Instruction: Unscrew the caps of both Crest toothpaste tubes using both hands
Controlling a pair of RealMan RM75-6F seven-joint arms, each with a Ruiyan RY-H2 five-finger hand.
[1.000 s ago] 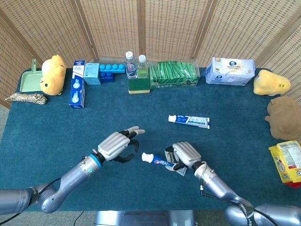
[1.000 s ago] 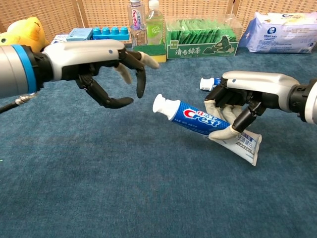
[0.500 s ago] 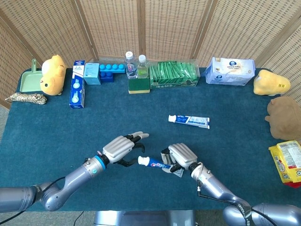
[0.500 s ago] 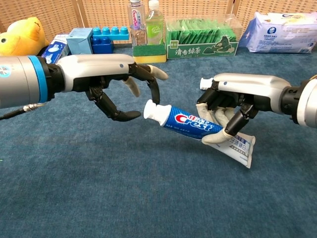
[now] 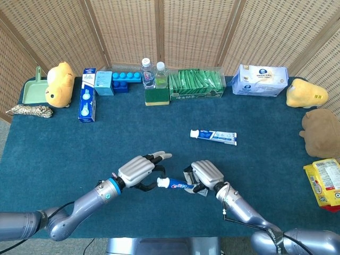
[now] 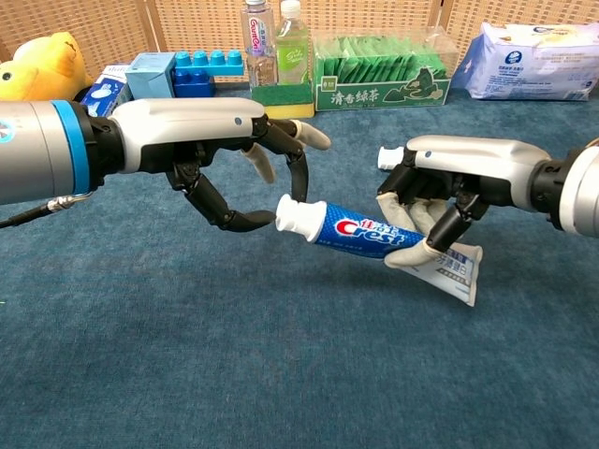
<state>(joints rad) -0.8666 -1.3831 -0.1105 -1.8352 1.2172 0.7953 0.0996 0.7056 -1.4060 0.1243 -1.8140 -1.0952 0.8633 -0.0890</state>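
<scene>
Since the earlier frames the left hand [image 6: 220, 154] has moved closer to the cap, and the right hand has brought the tube a little toward it. Now the left hand has its fingers curled around the white cap [image 6: 298, 217]; the thumb tip touches the cap from the left, but I cannot tell if the other fingers already press on it, so a firm grip is not sure. To the right, the Crest tube [image 6: 370, 237] is lifted above the desk [image 6: 234, 374] and lies almost level, cap pointing left. The right hand [image 6: 454, 192] holds it by the tail end, fingers closed around the flat part.

Further right and behind, in the head view, the second Crest tube [image 5: 213, 136] lies flat on the desk, well apart from both hands, its cap on.

As I judge it, the task is at its beginning: both caps are still on. The first cap must be pinched and turned, and the second tube is not touched yet.
</scene>
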